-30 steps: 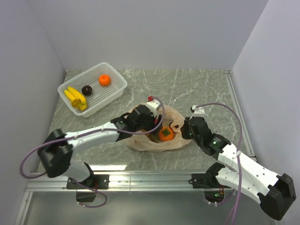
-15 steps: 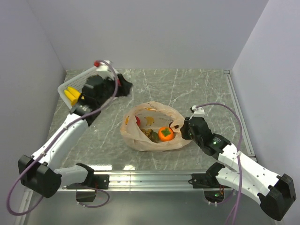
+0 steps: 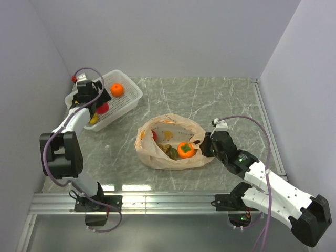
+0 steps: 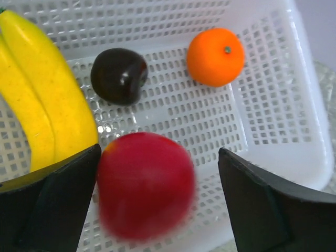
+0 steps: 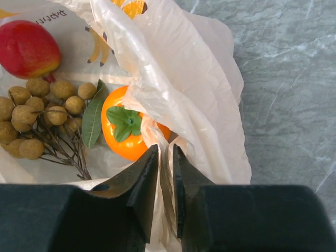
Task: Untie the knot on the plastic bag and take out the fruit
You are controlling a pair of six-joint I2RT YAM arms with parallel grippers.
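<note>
Far left, above the white mesh basket (image 4: 268, 89): left gripper (image 4: 158, 157), spread about as wide as it goes and gripping nothing. Was down in the bag a second ago, swung across half a second ago, is still moving now. Below it, between the open fingers, a red apple (image 4: 144, 184), motion-blurred, so judged to be just let go and dropping onto the mesh. New to the basket; not there a second ago. Beside it, two bananas (image 4: 42, 115) with their long axes running near to far along the left wall, a dark round fruit (image 4: 119, 75) and a tangerine (image 4: 215, 56) at the far side. One more fruit out, then.

Mid-table: the plastic bag (image 3: 157, 157), flat on the marble table (image 3: 220, 100), long axis roughly left to right, mouth gaping upward. No knot to be seen, so untying looks done. Inside: another red fruit (image 5: 29, 47), a bunch of small brown balls (image 5: 37, 115), and a persimmon (image 5: 128, 131) with its green calyx facing up.

Right: right gripper (image 5: 165, 149), nearly closed, pinching a thin fold of the bag's right rim and holding the mouth open. Same place as a second ago. Three fruit items left to lift, by this reckoning.
</note>
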